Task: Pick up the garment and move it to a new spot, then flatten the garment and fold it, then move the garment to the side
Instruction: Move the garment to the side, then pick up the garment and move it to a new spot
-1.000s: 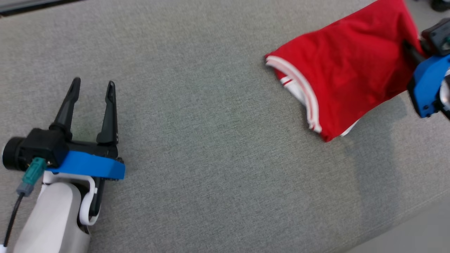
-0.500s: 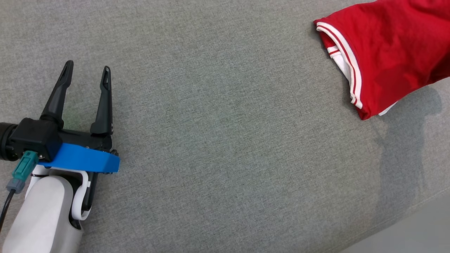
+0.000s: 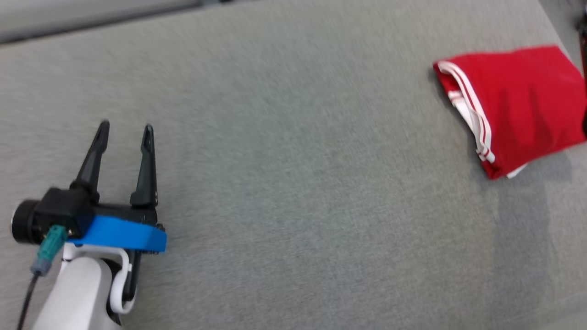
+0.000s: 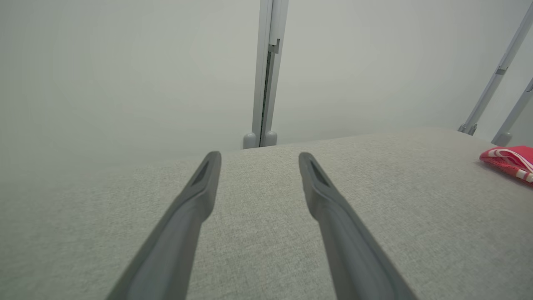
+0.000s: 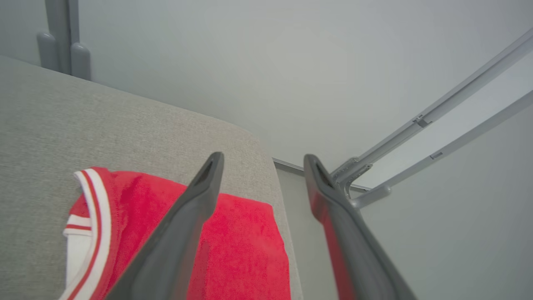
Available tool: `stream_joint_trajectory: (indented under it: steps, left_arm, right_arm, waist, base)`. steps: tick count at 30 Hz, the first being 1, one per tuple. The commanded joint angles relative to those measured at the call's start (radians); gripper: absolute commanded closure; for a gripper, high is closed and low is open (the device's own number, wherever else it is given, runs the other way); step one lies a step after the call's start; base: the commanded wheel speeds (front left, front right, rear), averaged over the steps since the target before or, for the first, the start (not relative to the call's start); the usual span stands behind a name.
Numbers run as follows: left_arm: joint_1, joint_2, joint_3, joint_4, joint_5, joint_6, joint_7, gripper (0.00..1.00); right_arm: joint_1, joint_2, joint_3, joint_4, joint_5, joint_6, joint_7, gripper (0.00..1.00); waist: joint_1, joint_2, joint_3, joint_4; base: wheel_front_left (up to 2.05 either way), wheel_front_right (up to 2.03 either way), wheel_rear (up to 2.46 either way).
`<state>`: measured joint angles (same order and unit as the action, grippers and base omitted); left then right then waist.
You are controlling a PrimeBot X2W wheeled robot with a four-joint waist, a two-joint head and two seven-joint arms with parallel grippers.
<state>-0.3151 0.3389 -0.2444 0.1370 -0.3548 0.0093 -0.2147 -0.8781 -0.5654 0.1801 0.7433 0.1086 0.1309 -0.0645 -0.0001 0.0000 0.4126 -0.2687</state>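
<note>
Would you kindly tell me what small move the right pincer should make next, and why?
Probably lift the right pincer straight off: its jaws stand open, holding nothing, and the folded red garment already lies flat near the right edge of the grey surface.

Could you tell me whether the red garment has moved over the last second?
Yes: the garment, earlier held by the right pincer, has been moved to the right and now lies flat on the table near its right edge.

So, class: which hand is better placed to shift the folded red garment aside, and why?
Right: the right hand hangs open over the garment; the left hand sits far off.
</note>
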Motion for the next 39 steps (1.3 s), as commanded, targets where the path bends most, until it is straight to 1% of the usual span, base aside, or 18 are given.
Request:
stream_joint_trajectory:
  steps: [1,5,6,7,10,15,17,21,24,29,39]
  left_arm:
    - [0.035,-0.017,0.000,0.023,-0.013,0.004,-0.018,0.00]
    - [0.088,-0.043,0.002,0.072,-0.027,-0.001,-0.038,0.00]
    - [0.103,-0.051,0.004,0.081,-0.030,-0.001,-0.043,0.00]
    - [0.103,-0.051,0.004,0.081,-0.030,-0.001,-0.043,0.00]
    - [0.140,-0.068,0.015,0.111,-0.037,-0.008,-0.048,0.00]
    - [0.216,-0.097,0.050,0.110,-0.045,0.005,-0.051,0.00]
    - [0.249,-0.109,0.066,0.102,-0.045,0.003,-0.051,0.00]
    - [0.291,-0.125,0.084,0.095,-0.034,-0.003,-0.051,0.00]
    - [0.309,-0.137,0.088,0.102,-0.028,-0.011,-0.051,0.00]
    - [0.315,-0.145,0.096,0.110,-0.019,-0.019,-0.051,0.00]
    - [0.317,-0.154,0.125,0.111,-0.005,-0.028,-0.052,0.00]
  right_arm:
    - [0.066,0.030,-0.014,-0.016,0.039,0.000,-0.009,0.00]
    - [0.198,0.072,-0.039,-0.092,0.118,0.000,-0.021,0.00]
    - [0.244,0.087,-0.038,-0.122,0.129,0.000,-0.025,0.00]
    - [0.244,0.087,-0.038,-0.122,0.129,0.000,-0.025,0.00]
    - [0.378,0.142,-0.070,-0.206,0.159,0.000,-0.045,0.00]
    - [0.554,0.251,-0.105,-0.340,0.148,0.000,-0.070,0.00]
    - [0.614,0.299,-0.114,-0.384,0.132,0.000,-0.076,0.00]
    - [0.701,0.369,-0.138,-0.453,0.101,0.000,-0.096,0.00]
    - [0.751,0.412,-0.164,-0.490,0.074,0.000,-0.088,0.00]
    - [0.796,0.442,-0.183,-0.521,0.059,0.000,-0.068,0.00]
    - [0.817,0.452,-0.192,-0.555,0.051,0.000,-0.040,0.00]
  waist:
    - [0.0001,0.0000,-0.062,0.019]
    - [0.0001,0.0000,-0.169,0.081]
    - [0.0001,0.0000,-0.189,0.094]
    - [0.0001,0.0000,-0.189,0.094]
    - [0.0001,0.0000,-0.251,0.128]
    - [0.0001,0.0000,-0.315,0.157]
    - [0.0001,0.0000,-0.337,0.169]
    - [0.0001,0.0000,-0.364,0.189]
    - [0.0001,0.0000,-0.378,0.201]
    - [0.0001,0.0000,-0.387,0.210]
    - [0.0001,0.0000,-0.378,0.211]
  base:
    - [0.00,0.00,0.00]
    - [0.00,0.00,0.00]
    - [0.00,0.00,0.00]
    - [0.00,0.00,0.00]
    - [0.00,0.00,0.00]
    - [0.00,0.00,0.00]
    - [0.00,0.00,0.00]
    - [0.00,0.00,0.00]
    - [0.00,0.00,0.00]
    - [0.00,0.00,0.00]
    - [0.00,0.00,0.00]
